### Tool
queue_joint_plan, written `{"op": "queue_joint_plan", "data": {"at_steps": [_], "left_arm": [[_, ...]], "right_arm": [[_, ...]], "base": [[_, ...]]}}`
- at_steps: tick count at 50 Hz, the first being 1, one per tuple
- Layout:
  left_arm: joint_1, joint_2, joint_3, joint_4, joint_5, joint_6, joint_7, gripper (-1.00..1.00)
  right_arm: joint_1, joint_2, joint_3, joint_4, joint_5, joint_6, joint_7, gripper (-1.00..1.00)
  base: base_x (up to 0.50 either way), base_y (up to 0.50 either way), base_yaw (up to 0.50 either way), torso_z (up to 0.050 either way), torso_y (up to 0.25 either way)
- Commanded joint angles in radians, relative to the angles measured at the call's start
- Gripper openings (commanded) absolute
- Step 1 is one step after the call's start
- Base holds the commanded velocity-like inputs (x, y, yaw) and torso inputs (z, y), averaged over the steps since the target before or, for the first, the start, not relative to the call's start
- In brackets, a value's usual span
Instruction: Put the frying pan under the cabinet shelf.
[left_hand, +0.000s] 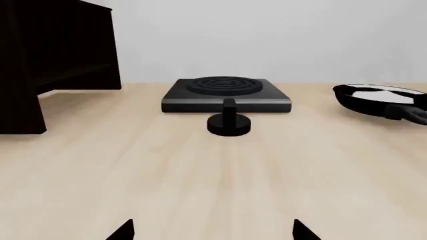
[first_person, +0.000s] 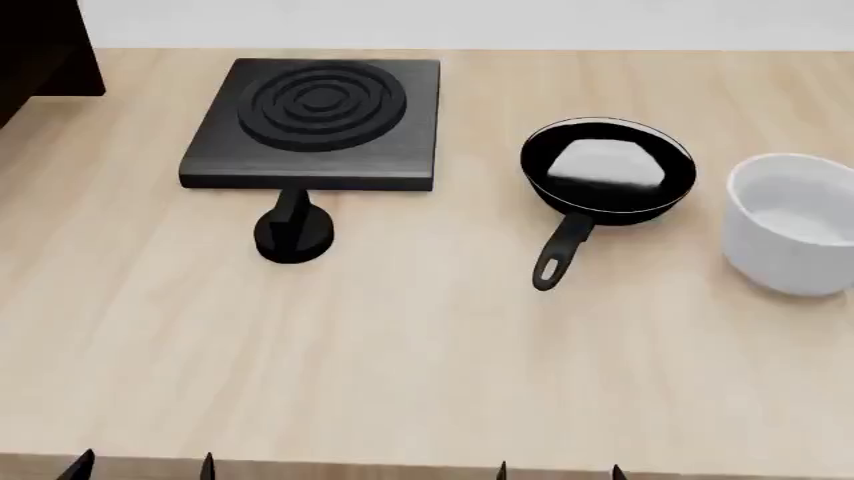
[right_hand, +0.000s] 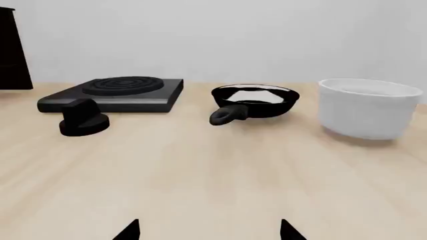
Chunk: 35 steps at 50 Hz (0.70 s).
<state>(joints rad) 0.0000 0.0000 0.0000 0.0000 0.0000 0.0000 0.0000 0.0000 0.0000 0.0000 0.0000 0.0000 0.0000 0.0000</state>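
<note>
Pale wood table (first_person: 427, 350) under a plain white wall carries everything; the pan (first_person: 607, 170) sits right of centre on it, upright, its handle (first_person: 563, 252) pointing back toward the robot and a little left. Just right of the pan stands a white bowl (first_person: 797, 222), close but apart. Left of it lies a square black plate (first_person: 318, 122) with rings, and a black knob (first_person: 294, 235) stands just in front of that plate. The cabinet (left_hand: 47, 55) is far off at the left, only a dark corner of it showing in the head view.

Both grippers hang at the near table edge, well short of the pan. The right gripper (right_hand: 208, 231) shows two tips spread wide with nothing between them, and faces the handle's loop almost straight on; the left gripper (left_hand: 212, 231) is likewise spread and empty, lined up with the knob instead.

Risks, as I judge them: a reach drifting right could knock the bowl; the short rounded handle may twist in the grip, tipping the pan; and carrying it left low could clip the knob or plate on the way to the cabinet
</note>
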Motion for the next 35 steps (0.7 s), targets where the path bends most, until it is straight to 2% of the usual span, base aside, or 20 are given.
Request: {"op": "queue_joint_plan", "data": {"at_steps": [1, 7, 35], "left_arm": [[0.0, -0.01, 0.011, 0.0, -0.01, 0.0, -0.011, 1.0], [0.014, -0.035, 0.038, 0.018, -0.012, 0.042, -0.044, 1.0], [0.013, -0.087, 0.093, 0.025, -0.03, 0.022, -0.101, 1.0]], "right_arm": [[-0.005, 0.015, -0.017, -0.016, 0.015, 0.011, 0.018, 1.0], [-0.003, 0.038, -0.049, -0.019, 0.03, 0.017, 0.041, 1.0], [0.003, 0.087, -0.109, -0.032, 0.07, 0.042, 0.075, 1.0]], "base": [[0.0, 0.0, 0.0, 0.0, 0.0], [0.0, 0.0, 0.0, 0.004, 0.006], [0.0, 0.0, 0.0, 0.047, 0.082]]}}
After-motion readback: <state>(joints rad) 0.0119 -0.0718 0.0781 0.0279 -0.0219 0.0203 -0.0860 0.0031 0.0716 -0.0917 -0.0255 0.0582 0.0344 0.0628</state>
